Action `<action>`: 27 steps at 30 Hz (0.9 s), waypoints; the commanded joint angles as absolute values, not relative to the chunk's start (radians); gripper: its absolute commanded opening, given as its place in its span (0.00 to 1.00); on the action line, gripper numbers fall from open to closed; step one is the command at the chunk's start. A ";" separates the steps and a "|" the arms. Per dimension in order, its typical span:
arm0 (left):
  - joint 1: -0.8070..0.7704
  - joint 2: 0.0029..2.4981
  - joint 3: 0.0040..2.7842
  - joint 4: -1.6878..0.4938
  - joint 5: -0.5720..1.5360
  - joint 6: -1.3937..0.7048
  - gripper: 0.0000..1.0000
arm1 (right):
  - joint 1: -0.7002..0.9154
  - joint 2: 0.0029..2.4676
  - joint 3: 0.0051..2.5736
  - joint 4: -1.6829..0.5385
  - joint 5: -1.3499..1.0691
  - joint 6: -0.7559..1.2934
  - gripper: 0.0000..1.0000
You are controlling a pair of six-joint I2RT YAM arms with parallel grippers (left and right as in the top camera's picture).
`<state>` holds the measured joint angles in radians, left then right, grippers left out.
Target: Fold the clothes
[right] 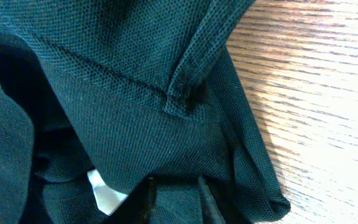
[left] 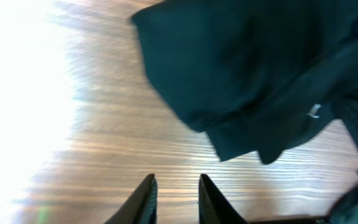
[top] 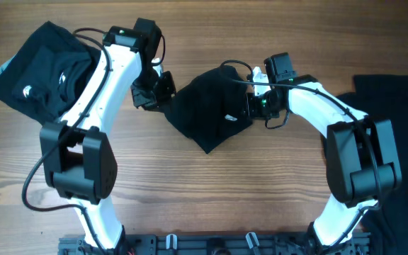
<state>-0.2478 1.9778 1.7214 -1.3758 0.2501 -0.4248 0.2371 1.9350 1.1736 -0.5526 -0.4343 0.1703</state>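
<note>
At the upper left of the overhead frame a folded black T-shirt bundle (top: pixel 37 67) with small white marks lies on the light wooden table (top: pixel 190 205). It looks done and set aside.

Right of it, the left gripper (top: pixel 151 88) (left: pixel 176 190) sits just beside the left corner of the bunched black soft-fabric T-shirt (top: pixel 207 110) (left: pixel 247 74) (right: pixel 135 124) at centre top. Its fingers are narrowly parted over bare wood and hold nothing.

This shirt is a crumpled diamond, not spread flat, with a small white label (top: pixel 230 117) (right: pixel 107 190) showing.

At the shirt's right corner the right gripper (top: pixel 257 103) (right: pixel 176 196) appears to be pinching a fold of the knit between its fingers.

Further black garments (top: pixel 395 92) wait at the right edge.

The step in hand seems to be taking up and spreading the centre shirt. The next move calls for the left fingers to reach right and catch an edge or hem. Both arms can then draw it taut and lay it flat before any fold.
</note>
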 commanded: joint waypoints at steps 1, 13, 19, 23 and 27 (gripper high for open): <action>-0.245 1.910 1.718 -1.399 0.162 -0.479 0.27 | 0.241 1.951 1.183 -0.558 -0.444 0.175 0.11; -0.163 1.910 1.158 -0.735 0.640 -0.593 1.00 | 0.241 1.951 1.183 -0.563 -0.442 0.184 0.10; -0.232 1.912 0.997 -0.432 0.668 -0.818 1.00 | 0.241 1.951 1.183 -0.562 -0.442 0.184 0.10; -0.297 1.916 0.868 -0.213 0.591 -1.022 1.00 | 0.241 1.951 1.183 -0.566 -0.442 0.184 0.10; -0.342 1.946 0.826 0.040 0.578 -1.063 0.98 | 0.241 1.951 1.183 -0.571 -0.442 0.184 0.10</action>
